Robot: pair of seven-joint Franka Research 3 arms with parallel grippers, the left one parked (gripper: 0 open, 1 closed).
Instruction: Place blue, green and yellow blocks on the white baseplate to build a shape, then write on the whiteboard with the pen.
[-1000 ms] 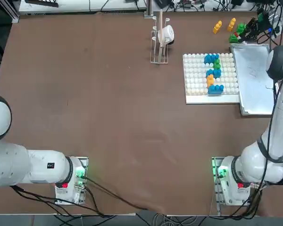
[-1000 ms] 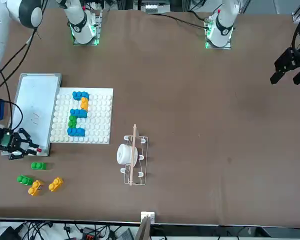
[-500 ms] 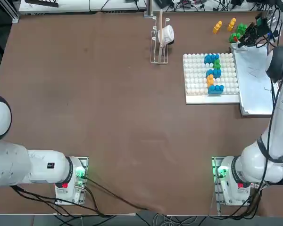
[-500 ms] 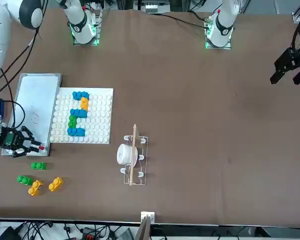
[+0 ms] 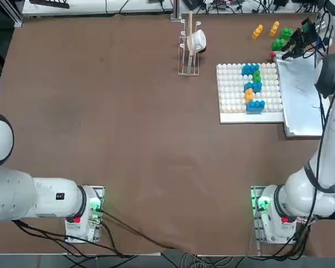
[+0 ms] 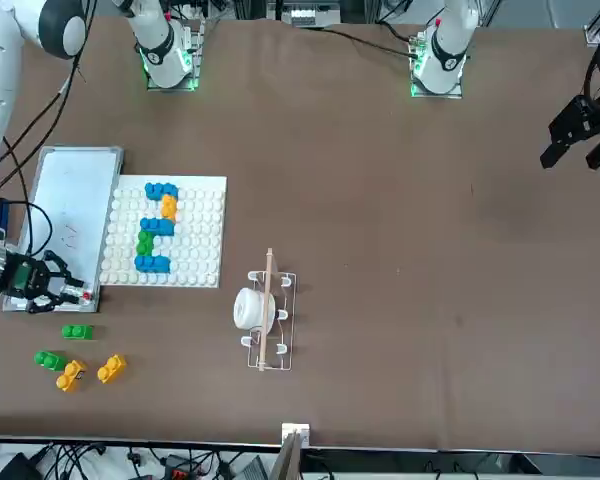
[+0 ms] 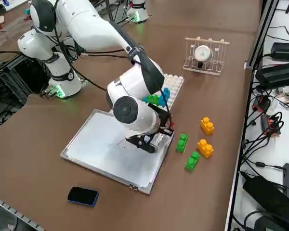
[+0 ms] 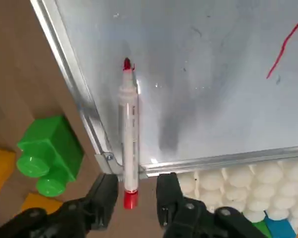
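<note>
Hovering right claw [image 8: 133,191] parted, pen [image 8: 128,134] lying on whiteboard [image 8: 198,74] corner

We see a wide brown table [image 5: 128,123] filling most of the top view. Beyond its far edge, cables [image 5: 234,6] tangle along a pale ledge. From the right side, we find more cables [image 7: 267,120] and black boxes [image 7: 279,72] on a white surface beside the table edge. A wire rack [image 5: 188,50] stands on the table, and a dark eraser [image 7: 83,196] lies near the whiteboard.
</note>
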